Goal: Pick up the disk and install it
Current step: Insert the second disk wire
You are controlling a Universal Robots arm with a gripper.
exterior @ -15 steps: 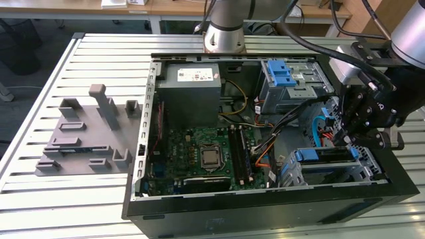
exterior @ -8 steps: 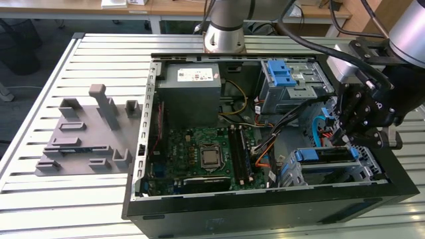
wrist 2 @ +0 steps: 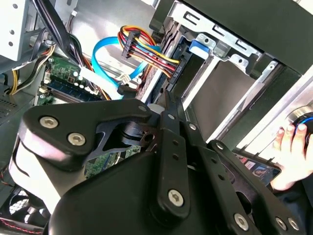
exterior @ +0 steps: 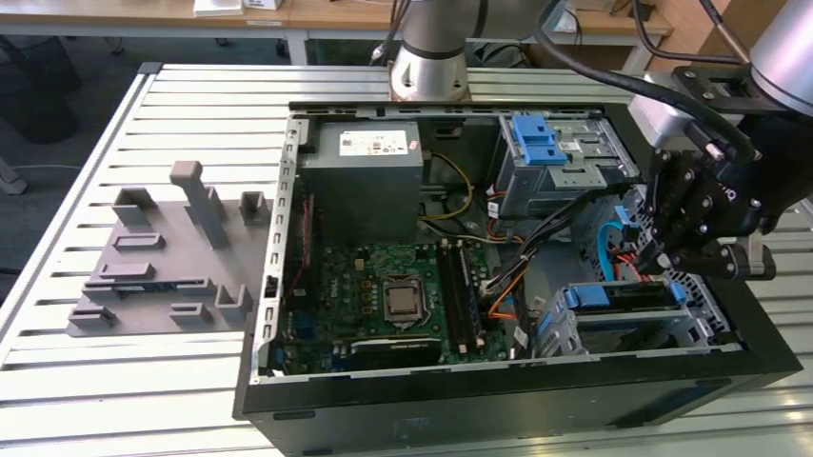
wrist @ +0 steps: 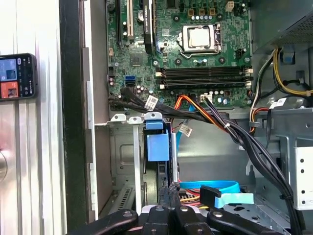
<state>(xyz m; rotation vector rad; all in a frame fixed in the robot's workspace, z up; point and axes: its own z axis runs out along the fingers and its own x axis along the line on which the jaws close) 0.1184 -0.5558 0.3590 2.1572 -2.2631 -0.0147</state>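
My pincer point(exterior: 692, 249) hangs inside the open PC case point(exterior: 508, 400), at the exterior view's right, over the drive-bay end. In both wrist views the fingers point(wrist: 168, 208) sit pressed together with no visible gap, so I read it as closed. They hold nothing that I can make out.

The disk point(exterior: 619, 297) sits in the lower drive cage point(exterior: 559, 328), just below my pincer in the exterior view: blue rail on top, grey body under it. In the first wrist view the fingertips are short of the disk's blue tab point(wrist: 157, 147), beside the cage's end. Touching or just clear of it, can't tell.

Around it:
- flat blue data cable point(wrist: 222, 188) and a bundle of red/yellow/black wires point(wrist 2: 146, 51) run close by my fingers
- motherboard point(wrist: 195, 54) beyond the cage, CPU socket and RAM slots visible
- grey power supply box point(exterior: 368, 181) at the far corner of the case
- upper cage with bright blue latch bracket point(exterior: 540, 143)
- grey fixture block point(exterior: 159, 257) on the slatted bench point(exterior: 76, 381), well apart from the case
- a phone point(wrist: 17, 76) lies on the bench beside the case
- a person's hand point(wrist 2: 293, 156) shows at the edge of the second wrist view
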